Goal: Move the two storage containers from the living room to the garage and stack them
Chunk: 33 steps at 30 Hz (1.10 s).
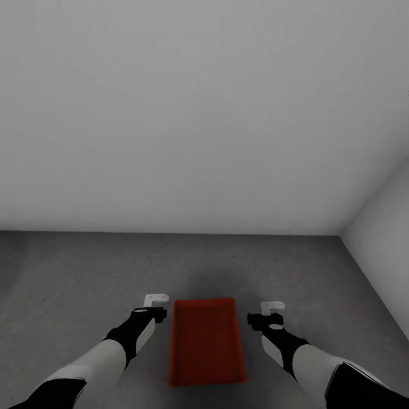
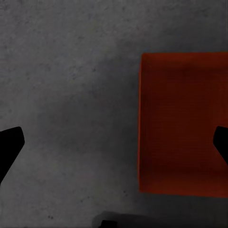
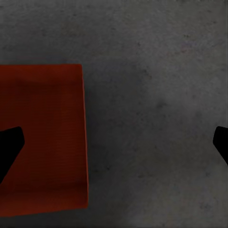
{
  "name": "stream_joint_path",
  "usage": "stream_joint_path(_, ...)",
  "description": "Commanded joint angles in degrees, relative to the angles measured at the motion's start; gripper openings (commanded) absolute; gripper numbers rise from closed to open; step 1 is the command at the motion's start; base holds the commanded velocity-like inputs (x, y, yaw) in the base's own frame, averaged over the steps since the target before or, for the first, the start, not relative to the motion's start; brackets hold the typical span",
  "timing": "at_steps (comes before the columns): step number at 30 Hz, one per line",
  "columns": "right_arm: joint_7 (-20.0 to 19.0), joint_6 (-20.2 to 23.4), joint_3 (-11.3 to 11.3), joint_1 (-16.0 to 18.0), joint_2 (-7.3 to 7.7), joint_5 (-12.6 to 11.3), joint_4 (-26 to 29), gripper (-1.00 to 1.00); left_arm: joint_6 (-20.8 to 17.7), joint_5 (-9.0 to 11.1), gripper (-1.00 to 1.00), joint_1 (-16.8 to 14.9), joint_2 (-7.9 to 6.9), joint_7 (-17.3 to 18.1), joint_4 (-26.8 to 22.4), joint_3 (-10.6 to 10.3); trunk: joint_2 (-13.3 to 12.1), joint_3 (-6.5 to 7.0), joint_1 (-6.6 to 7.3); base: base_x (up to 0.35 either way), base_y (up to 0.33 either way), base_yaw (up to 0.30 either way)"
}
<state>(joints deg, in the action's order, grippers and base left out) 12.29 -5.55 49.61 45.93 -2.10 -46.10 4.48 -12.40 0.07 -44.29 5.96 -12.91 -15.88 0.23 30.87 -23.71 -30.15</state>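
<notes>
1. Orange-red, rectangular, open-topped storage container [image 1: 207,341] sitting flat on the dark grey speckled concrete floor [image 1: 74,272], long side running away from the robot, dead centre between the two arms.
2. Only one bin visible as such; impossible to tell from above whether a second sits nested beneath or inside it.
3. Down at the left: black-and-white left arm [image 1: 108,352] reaching forward, left gripper [image 1: 154,307] hanging just beside the container's far-left corner, not touching it.
4. Over on the right: matching right arm [image 1: 307,358], right gripper [image 1: 271,314] hanging just off the container's far-right corner (a clear strip of concrete between them).
5. From the left wrist camera: left gripper [image 2: 114,145] spread wide, one dark fingertip [image 2: 9,147] over bare concrete, the other at the frame edge over the orange-red bin [image 2: 183,123]. Nothing held.
6. From the right wrist camera: same story mirrored, right gripper [image 3: 114,145] spread wide, one dark fingertip [image 3: 9,147] over the bin [image 3: 42,137], the other out over grey floor [image 3: 156,95]. Nothing between them.
7. Behind it all: plain grey-white back wall [image 1: 199,113] meeting the floor, a second plain side wall [image 1: 380,233] closing the corner at the right.
8. Faint dark shadow on the concrete just beyond the container's far end.
</notes>
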Motion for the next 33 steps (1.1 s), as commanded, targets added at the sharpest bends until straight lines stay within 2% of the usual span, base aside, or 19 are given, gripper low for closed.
stream_joint_path(1,0.19,-0.16,0.49,0.03,-0.01,-0.57,0.00,1.00,-0.34,0.02,1.00,-0.01,0.02,-0.18,-0.11,0.02,0.07,0.02,-0.02,0.000,0.000,0.000)
stream_joint_path(13,0.19,-0.16,0.49,0.03,-0.05,-0.57,-0.06,1.00,-0.34,0.01,1.00,-0.01,0.02,-0.07,0.06,0.02,0.07,1.09,-0.02,0.000,0.000,0.000)
stream_joint_path(19,0.18,-0.06,0.45,-0.26,-0.12,-0.59,-0.71,1.00,-0.35,0.28,1.00,-0.01,-0.19,0.35,1.75,0.03,0.07,1.63,-0.02,0.000,0.000,0.000)
stream_joint_path(29,0.04,0.23,0.40,-0.02,-0.26,-0.66,-2.22,1.00,0.42,0.86,1.00,-0.01,-1.30,0.49,10.44,0.03,0.07,2.52,-0.02,0.000,0.000,0.000)
stream_joint_path(33,-0.02,0.53,0.40,-0.05,-0.63,-0.66,-2.33,1.00,3.35,3.46,1.00,-0.01,-2.09,0.50,14.12,0.03,0.07,2.87,-0.02,0.000,0.000,0.000)
